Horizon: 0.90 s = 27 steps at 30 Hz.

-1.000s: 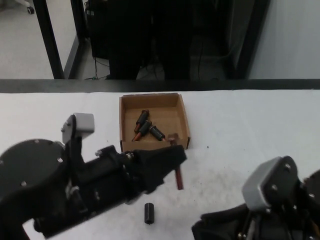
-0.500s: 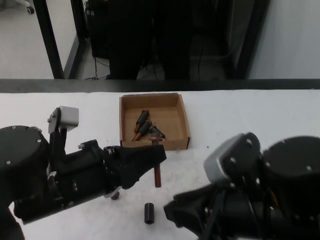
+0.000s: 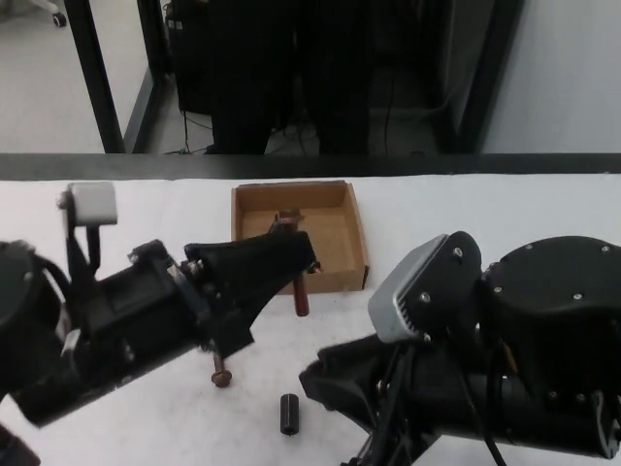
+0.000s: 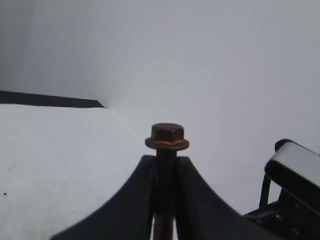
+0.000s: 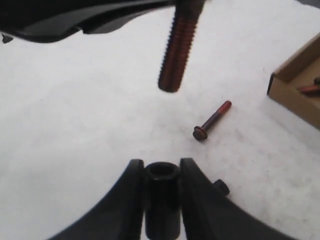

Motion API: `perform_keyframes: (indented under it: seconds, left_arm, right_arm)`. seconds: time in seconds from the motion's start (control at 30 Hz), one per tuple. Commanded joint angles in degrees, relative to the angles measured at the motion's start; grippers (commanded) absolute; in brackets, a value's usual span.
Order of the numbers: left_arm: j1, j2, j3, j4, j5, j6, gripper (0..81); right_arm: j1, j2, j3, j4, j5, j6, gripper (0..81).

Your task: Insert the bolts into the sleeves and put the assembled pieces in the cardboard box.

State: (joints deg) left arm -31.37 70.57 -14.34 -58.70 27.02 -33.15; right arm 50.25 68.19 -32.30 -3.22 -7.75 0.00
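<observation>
left gripper [image 4: 166, 161] clamped on bolt [image 4: 167, 137] | right gripper [image 5: 161, 166] clamped on sleeve [image 5: 162, 202], likely beneath bolt tip, apart

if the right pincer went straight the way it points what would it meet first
Probably the threaded tip of the bolt in the left pincer, ahead of the right's sleeve; depth unclear.

Bolt [image 4: 166, 137] carried leftward, perhaps higher, right claw [image 5: 162, 172] advanced

Reddish-brown bolt [image 4: 166, 138]; black sleeve [image 5: 162, 200]
</observation>
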Motion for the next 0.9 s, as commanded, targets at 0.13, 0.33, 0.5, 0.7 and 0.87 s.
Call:
perform_keyframes:
  seconds: [0.13,0.33,0.5,0.7,0.87]
  left_arm:
    - [-0.11,-0.79,5.08,-9.56,-1.03,3.20,0.8]
    - [-0.11,-0.76,6.61,-11.44,-0.83,3.20,0.8]
    - [-0.11,-0.76,6.61,-14.32,-1.21,1.27,0.8]
    - [-2.69,-0.84,6.61,-15.78,-1.21,0.51,0.8]
    - [-6.64,-0.84,6.61,-15.39,-1.21,6.00,0.8]
  right_arm:
    - [0.19,0.07,2.87,-7.89,2.59,-6.13,0.2]
    - [0.19,0.92,4.96,-10.54,2.58,-10.09,0.2]
    - [0.93,1.41,4.92,-11.19,2.33,-10.68,0.2]
    - [2.35,1.41,4.92,-12.21,2.33,-10.84,0.2]
    - [2.86,1.41,4.92,-15.55,1.87,-7.77,0.2]
